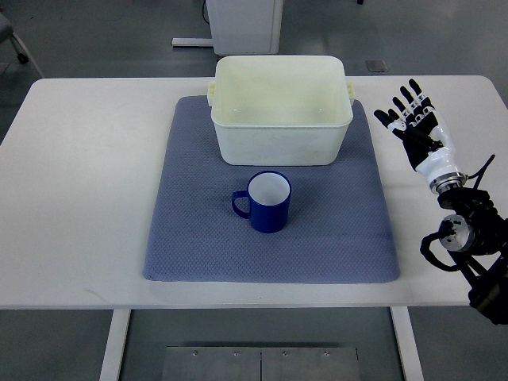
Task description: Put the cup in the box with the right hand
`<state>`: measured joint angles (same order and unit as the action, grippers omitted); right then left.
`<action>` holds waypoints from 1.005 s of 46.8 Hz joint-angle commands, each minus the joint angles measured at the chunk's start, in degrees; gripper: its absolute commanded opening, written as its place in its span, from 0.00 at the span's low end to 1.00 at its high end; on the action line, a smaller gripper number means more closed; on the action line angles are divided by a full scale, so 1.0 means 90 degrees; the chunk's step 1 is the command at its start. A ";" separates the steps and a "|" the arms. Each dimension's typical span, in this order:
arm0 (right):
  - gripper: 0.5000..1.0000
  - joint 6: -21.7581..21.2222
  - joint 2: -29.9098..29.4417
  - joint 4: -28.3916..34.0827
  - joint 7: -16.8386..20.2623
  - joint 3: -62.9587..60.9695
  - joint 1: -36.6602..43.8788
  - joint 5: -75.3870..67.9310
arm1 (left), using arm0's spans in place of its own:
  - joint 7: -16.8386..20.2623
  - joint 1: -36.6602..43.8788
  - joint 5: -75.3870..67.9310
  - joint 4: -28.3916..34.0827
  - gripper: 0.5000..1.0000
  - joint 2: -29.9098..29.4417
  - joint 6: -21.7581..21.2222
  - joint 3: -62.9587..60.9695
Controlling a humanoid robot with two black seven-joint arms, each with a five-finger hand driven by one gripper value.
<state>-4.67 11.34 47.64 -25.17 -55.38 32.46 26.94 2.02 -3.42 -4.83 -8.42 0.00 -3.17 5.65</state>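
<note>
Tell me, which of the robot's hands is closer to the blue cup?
Right. The right hand hovers open off to the blue cup's right, beyond the mat's edge; the left hand is out of view.

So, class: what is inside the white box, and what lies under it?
The white box holds nothing; its pale floor shows bare. It stands on the blue-grey mat, which covers only the middle of the table. The mat beneath the box is hidden.

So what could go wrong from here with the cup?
The cup stands upright close in front of the box, and its handle points away from the open right hand. A grasp from the right meets only the smooth wall, so it might slip or tip. When lifted, the cup could knock the box's near rim.
</note>
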 commanded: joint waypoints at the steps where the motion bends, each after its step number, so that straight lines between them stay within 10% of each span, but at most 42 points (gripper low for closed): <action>1: 1.00 0.0001 0.0010 0.0019 -0.0026 0.0001 0.0007 -0.0005 | 0.0001 0.0000 0.0000 -0.0002 1.00 0.0000 0.0001 0.0007; 21: 1.00 -0.0097 0.0547 0.0204 -0.0026 -0.0039 0.0144 -0.0005 | 0.0001 0.0000 0.0000 -0.0002 1.00 0.0000 0.0001 0.0007; 47: 1.00 -0.0419 0.1699 0.2674 0.0140 0.0479 -0.0266 0.0063 | 0.0001 0.0000 0.0000 -0.0002 1.00 0.0000 0.0001 0.0007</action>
<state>-8.35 26.32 69.84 -23.90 -52.27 30.44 27.18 2.03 -3.43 -4.83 -8.43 0.00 -3.15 5.71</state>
